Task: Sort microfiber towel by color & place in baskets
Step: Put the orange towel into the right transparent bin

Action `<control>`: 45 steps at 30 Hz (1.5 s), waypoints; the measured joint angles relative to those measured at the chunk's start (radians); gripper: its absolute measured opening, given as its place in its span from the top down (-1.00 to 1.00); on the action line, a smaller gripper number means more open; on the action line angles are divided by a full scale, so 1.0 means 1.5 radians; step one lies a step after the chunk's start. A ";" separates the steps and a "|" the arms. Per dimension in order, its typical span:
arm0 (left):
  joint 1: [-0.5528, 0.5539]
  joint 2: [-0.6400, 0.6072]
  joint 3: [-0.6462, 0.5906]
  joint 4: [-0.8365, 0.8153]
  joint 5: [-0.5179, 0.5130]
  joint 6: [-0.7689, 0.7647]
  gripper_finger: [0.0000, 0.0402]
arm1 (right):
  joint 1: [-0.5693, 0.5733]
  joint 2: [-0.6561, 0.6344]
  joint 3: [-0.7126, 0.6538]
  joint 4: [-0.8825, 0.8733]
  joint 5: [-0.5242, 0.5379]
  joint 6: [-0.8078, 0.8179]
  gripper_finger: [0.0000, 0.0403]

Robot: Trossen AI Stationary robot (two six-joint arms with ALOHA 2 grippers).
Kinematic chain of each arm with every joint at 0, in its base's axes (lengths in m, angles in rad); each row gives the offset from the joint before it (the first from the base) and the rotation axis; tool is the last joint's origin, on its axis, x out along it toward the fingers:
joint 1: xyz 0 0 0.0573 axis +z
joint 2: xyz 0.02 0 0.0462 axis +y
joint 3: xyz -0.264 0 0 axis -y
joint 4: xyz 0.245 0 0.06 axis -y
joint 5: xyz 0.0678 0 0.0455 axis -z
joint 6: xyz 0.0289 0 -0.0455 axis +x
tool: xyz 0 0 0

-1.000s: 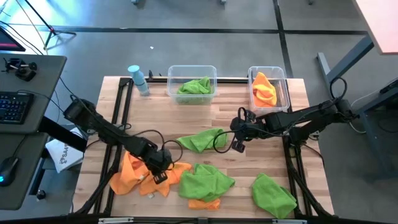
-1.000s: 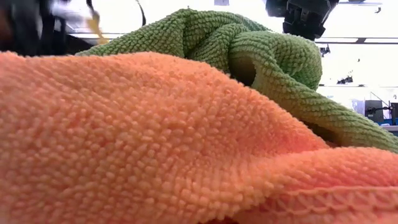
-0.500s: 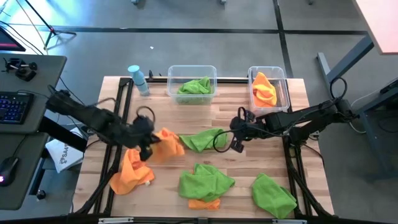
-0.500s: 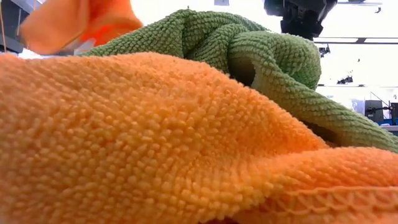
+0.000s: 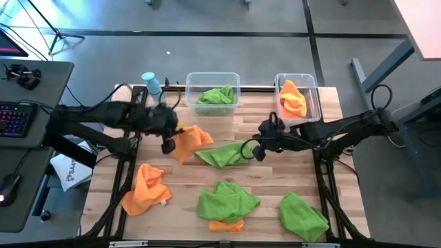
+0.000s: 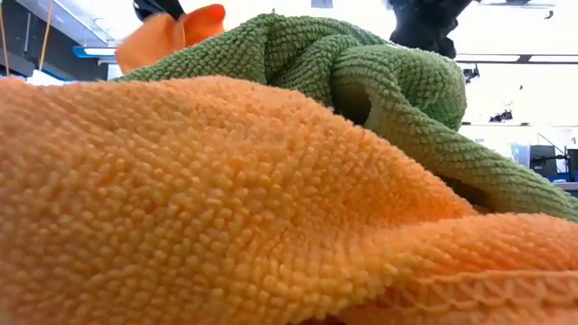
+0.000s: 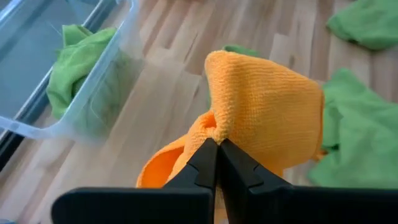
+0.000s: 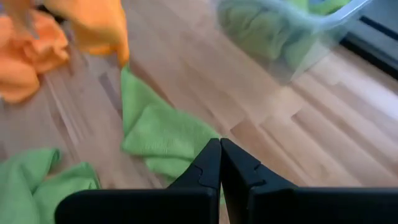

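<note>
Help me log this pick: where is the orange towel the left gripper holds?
In the high view, the orange towel hangs from the left gripper above the table's left-centre, just in front of the wider basket holding green towels.

A light wood-plank table w/ a black frame is seen. Along its far edge are set a small light-blue bottle, a wider clear bin w/ a green towel, and a narrower clear bin w/ an orange one. Loose on the planks — a green towel at centre, an orange towel near left, a green towel over an orange one at the near edge, another green towel near right.
</note>
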 joint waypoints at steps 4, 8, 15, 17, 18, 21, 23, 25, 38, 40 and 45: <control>0.075 0.029 0.000 0.057 0.056 0.075 1.00 | -0.001 -0.034 0.000 -0.012 0.033 0.001 1.00; 0.120 0.060 0.000 0.165 0.139 0.152 1.00 | -0.005 -0.049 0.000 -0.014 0.045 0.002 1.00; 0.167 0.113 0.000 0.316 0.224 0.207 1.00 | -0.005 -0.050 0.000 0.006 0.094 -0.030 1.00; 0.177 0.125 0.000 0.356 0.239 0.208 1.00 | -0.009 -0.054 0.000 0.015 0.113 -0.044 1.00; 0.181 0.130 0.000 0.372 0.241 0.208 1.00 | -0.013 -0.057 0.000 0.020 0.114 -0.051 1.00; 0.192 0.148 0.000 0.418 0.243 0.207 1.00 | -0.037 -0.074 0.000 0.022 0.081 -0.064 1.00; 0.199 0.157 0.000 0.442 0.243 0.205 1.00 | -0.060 -0.090 0.000 0.023 0.046 -0.063 0.97; 0.202 0.167 0.001 0.471 0.243 0.200 1.00 | -0.086 -0.107 0.000 0.029 0.016 -0.073 0.90; 0.206 0.337 0.215 0.414 0.240 0.224 1.00 | -0.190 -0.140 0.000 0.194 -0.157 -0.273 0.32; 0.206 0.361 0.248 0.400 0.240 0.225 1.00 | -0.196 -0.140 0.000 0.194 -0.157 -0.284 0.28; 0.204 0.407 0.314 0.397 0.243 0.229 1.00 | -0.198 -0.131 0.000 0.194 -0.158 -0.292 0.26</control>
